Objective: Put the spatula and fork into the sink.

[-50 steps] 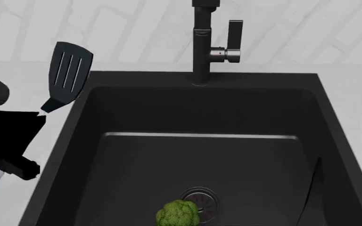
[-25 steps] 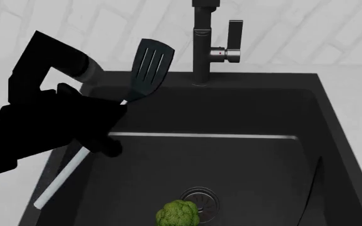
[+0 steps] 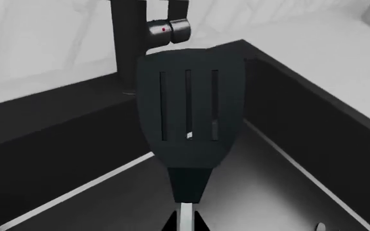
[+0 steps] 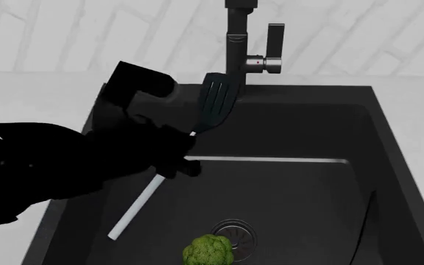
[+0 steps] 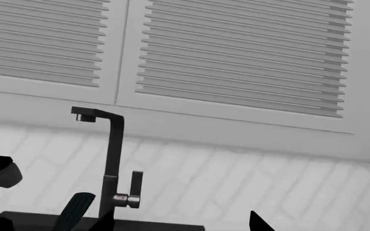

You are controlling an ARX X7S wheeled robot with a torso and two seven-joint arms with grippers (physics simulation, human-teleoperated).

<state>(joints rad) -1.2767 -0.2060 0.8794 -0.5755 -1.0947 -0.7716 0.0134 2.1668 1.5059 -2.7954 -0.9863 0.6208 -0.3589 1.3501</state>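
My left gripper (image 4: 179, 149) is shut on the spatula's white handle (image 3: 185, 219) and holds it in the air over the sink (image 4: 300, 187). The black slotted spatula head (image 4: 218, 102) tilts up toward the faucet (image 4: 238, 49), and the handle's free end (image 4: 127, 221) points down to the basin's left side. A thin dark sliver, part of my right gripper, shows against the basin's right side. My right gripper (image 5: 178, 224) is open and empty, raised and facing the wall behind the faucet (image 5: 113, 163).
A green broccoli head (image 4: 208, 251) sits beside the round metal drain (image 4: 236, 232) at the basin's near edge. White countertop (image 4: 35, 94) flanks the sink, with white tile and shutters (image 5: 236, 53) behind. My left arm (image 4: 57, 165) covers the basin's left rim.
My left arm has carried the spatula rightward, from above the counter left of the sink to over the basin, with its head now close to the faucet.
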